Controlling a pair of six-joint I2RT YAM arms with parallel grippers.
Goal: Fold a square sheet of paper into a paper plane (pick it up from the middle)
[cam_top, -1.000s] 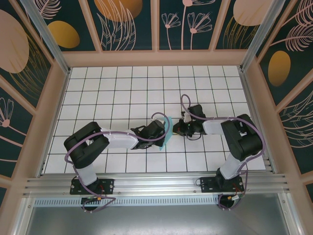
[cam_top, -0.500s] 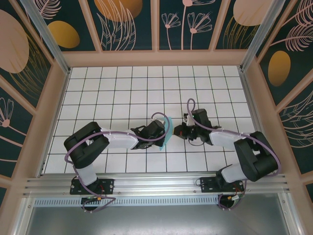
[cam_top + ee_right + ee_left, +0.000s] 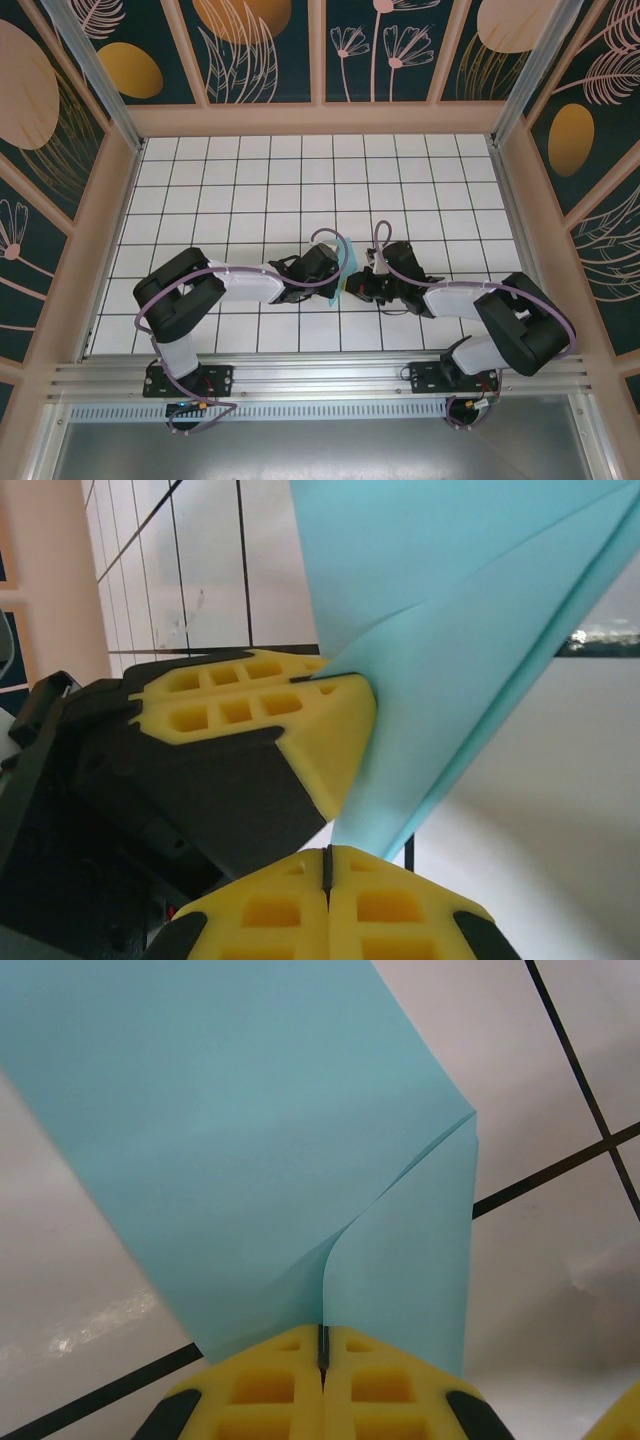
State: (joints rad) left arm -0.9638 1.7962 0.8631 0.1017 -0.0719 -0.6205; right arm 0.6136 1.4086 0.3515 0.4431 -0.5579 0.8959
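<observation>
Left gripper (image 3: 334, 277) is facing the right gripper (image 3: 360, 286) tip to tip in the top view. The square sheet of paper (image 3: 343, 268) is standing between them as a thin turquoise strip, held off the tiled table (image 3: 250, 190). From the left wrist, the left gripper (image 3: 322, 1345) is pinching the sheet (image 3: 250, 1110) with its jaws fully closed. The paper is spreading forward from the tips with one soft bend and a flap over it, not a pressed crease. From the right wrist, the right gripper (image 3: 327, 865) is also showing closed jaws. A lower corner of the sheet (image 3: 430, 630) is touching its tips, but I cannot tell if it is really caught there. Just ahead, the left gripper's yellow fingers (image 3: 250, 705) are clamping the sheet. I am judging that the pick-up is done and the folding is only beginning: no pointed nose or wings are showing, so the paper plane is not yet formed.
</observation>
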